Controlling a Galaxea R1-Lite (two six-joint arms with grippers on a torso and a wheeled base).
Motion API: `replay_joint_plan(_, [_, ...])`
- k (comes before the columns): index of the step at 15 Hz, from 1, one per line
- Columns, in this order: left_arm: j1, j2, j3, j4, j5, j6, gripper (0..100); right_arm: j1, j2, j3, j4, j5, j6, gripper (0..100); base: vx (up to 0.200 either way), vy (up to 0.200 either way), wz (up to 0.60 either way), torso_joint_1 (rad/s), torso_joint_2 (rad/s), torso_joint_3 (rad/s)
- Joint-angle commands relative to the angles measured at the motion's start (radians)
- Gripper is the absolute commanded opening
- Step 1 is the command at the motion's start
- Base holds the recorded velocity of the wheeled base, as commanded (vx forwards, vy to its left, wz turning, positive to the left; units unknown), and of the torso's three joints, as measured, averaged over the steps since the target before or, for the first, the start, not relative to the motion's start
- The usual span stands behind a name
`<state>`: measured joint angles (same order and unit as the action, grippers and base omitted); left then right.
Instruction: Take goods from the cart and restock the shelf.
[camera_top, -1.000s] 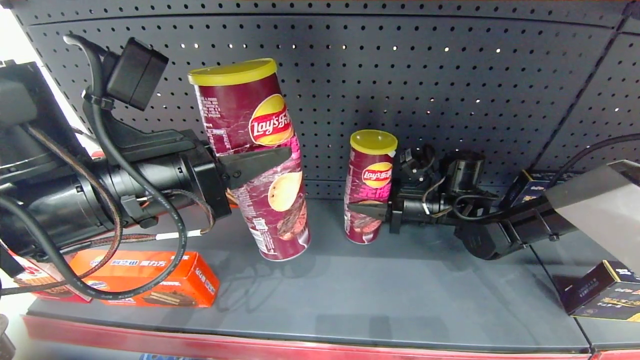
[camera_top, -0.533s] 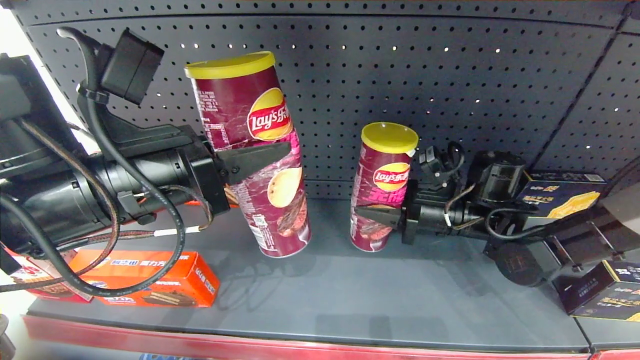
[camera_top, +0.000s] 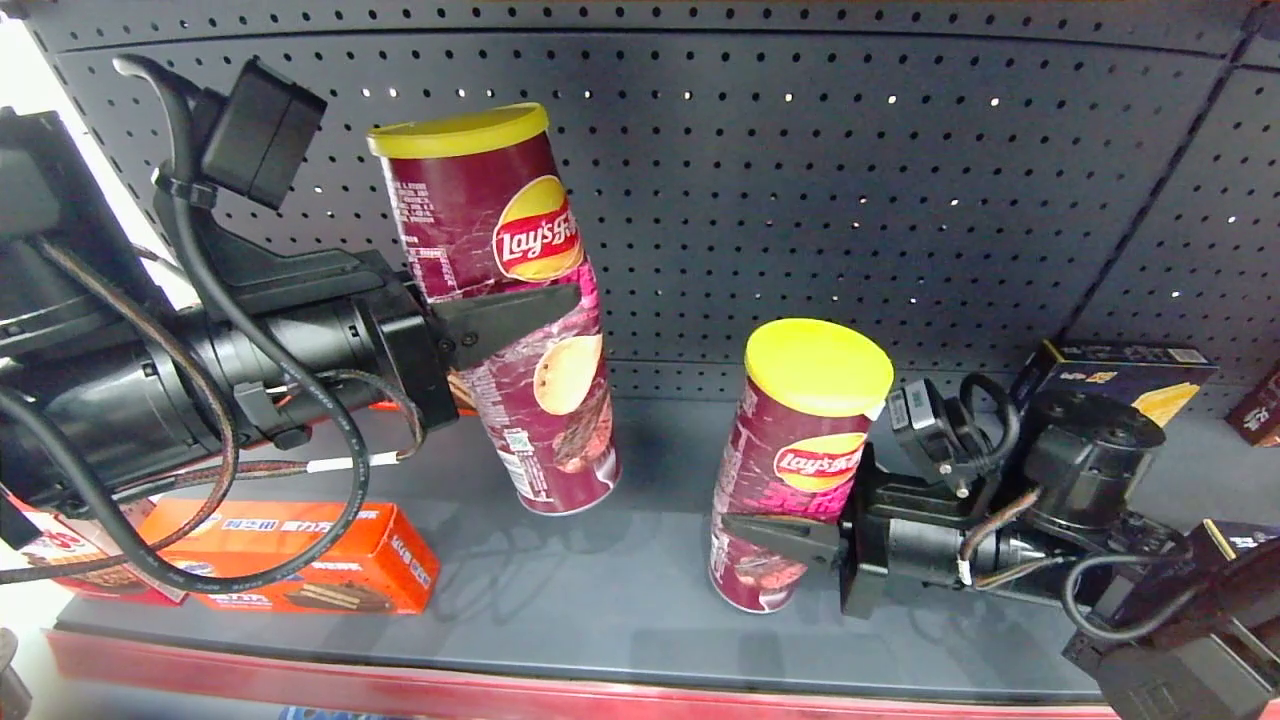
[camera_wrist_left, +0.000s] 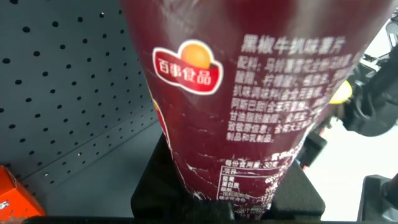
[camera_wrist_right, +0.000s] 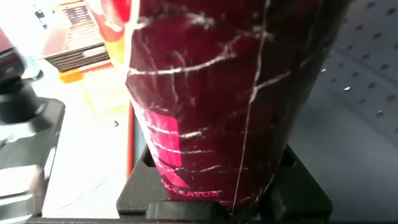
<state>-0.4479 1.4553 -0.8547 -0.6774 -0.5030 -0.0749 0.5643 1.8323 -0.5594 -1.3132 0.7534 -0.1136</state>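
My right pincer (camera_top: 772, 540), clamped on the short chip can (camera_top: 795, 465), just pulled it from the pegboard (camera_top: 900, 200) to the shelf (camera_top: 620, 610) front, tilted; left pincer (camera_top: 512, 325) grips the tall chip can (camera_top: 500, 290), neither looks set down.

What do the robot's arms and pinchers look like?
Both arms are black and chunky, made of round parts. The left arm has thick black cables looping around it, a brownish braided one and a boxy black camera. The right arm has curly black wires. The left gripper and right gripper have flat, pointed black fingers.
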Motion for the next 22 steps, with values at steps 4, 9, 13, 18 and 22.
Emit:
replay_joint_plan(4, [0.0,-0.001,0.0,0.001,0.0,0.0,0,-0.007,0.03,0.116,-0.087,0.0,-0.004,0,0.0,0.0,0.0,0.0,0.0,0.0])
replay_joint_plan(9, [0.0,-0.001,0.002,0.001,0.001,0.0,0,-0.009,0.062,0.116,-0.107,0.0,-0.006,0,0.0,0.0,0.0,0.0,0.0,0.0])
replay_joint_plan(13, [0.001,-0.001,0.006,0.001,0.001,0.0,0,-0.007,0.108,0.115,-0.164,0.0,-0.008,0,0.0,0.0,0.0,0.0,0.0,0.0])
replay_joint_plan(18, [0.001,-0.001,0.006,-0.001,0.001,0.0,0,-0.007,0.117,0.154,-0.219,0.001,-0.008,100,0.0,0.0,0.0,0.0,0.0,0.0])
replay_joint_plan(22, [0.001,-0.001,0.008,0.001,0.004,0.0,0,-0.027,0.058,0.199,-0.228,0.001,-0.008,100,0.0,0.0,0.0,0.0,0.0,0.0])
